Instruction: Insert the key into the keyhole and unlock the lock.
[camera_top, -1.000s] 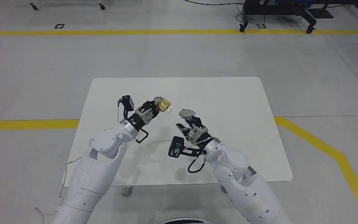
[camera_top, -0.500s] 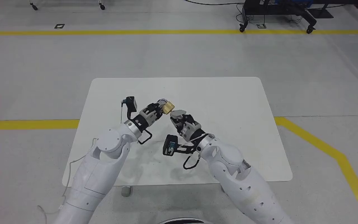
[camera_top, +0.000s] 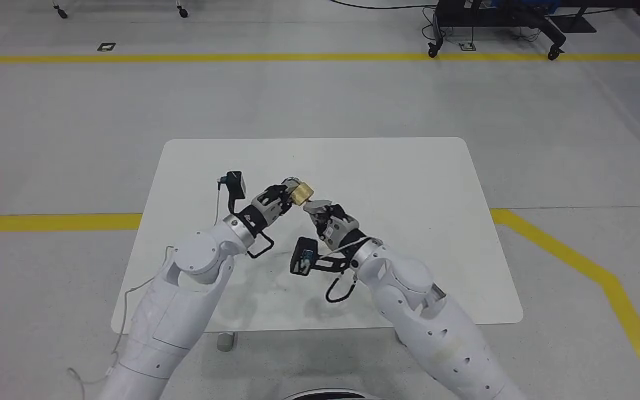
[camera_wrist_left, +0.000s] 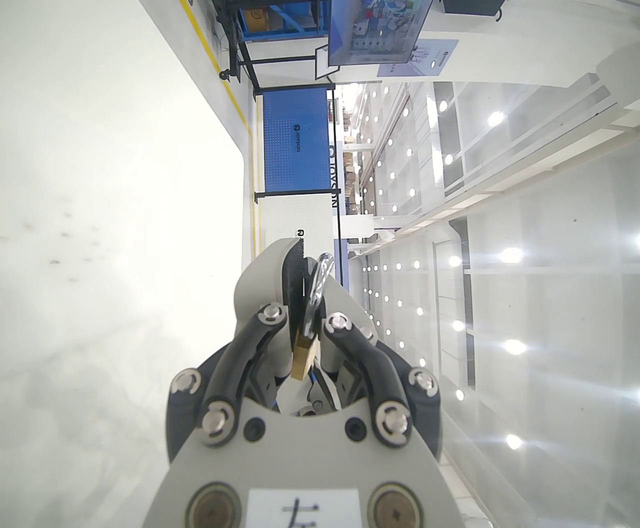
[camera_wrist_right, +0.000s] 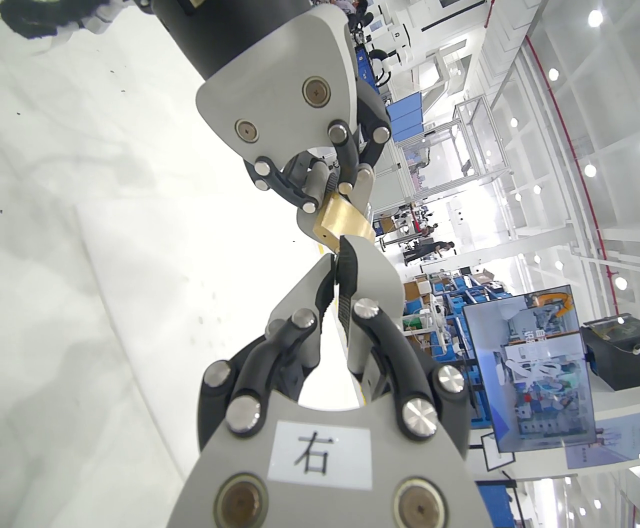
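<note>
**Key at the lock, turning in hand**

We hold both pieces up off the white table (camera_top: 430, 170), near its middle. The left gripper (camera_top: 286, 192) is clamped on the padlock (camera_wrist_right: 342, 226). Its pads pinch the steel shackle (camera_wrist_left: 318, 281), and the brass body stands clear of them. The right gripper (camera_wrist_right: 339, 255) meets it head-on with its fingers drawn together. We judge they pinch the key, though its head is hidden between the pads and we cannot make it out. Its fingertips are touching, or all but touching, the free end of the brass body.

We read this as the turning step. The key is, as far as we can tell, already seated in the keyhole, and nothing is turned.

The padlock's long axis, from shackle to base, lies roughly in line with the left fingers. The base points at the right gripper, across the table toward the robot's right. A dark notch shows at the edge of that base, but we cannot say it is the keyway.

The next move calls for a turn of the key in the slot. After that the right gripper lets go while the left gripper braces. A skewed turn could swing the body about its shackle.
</note>
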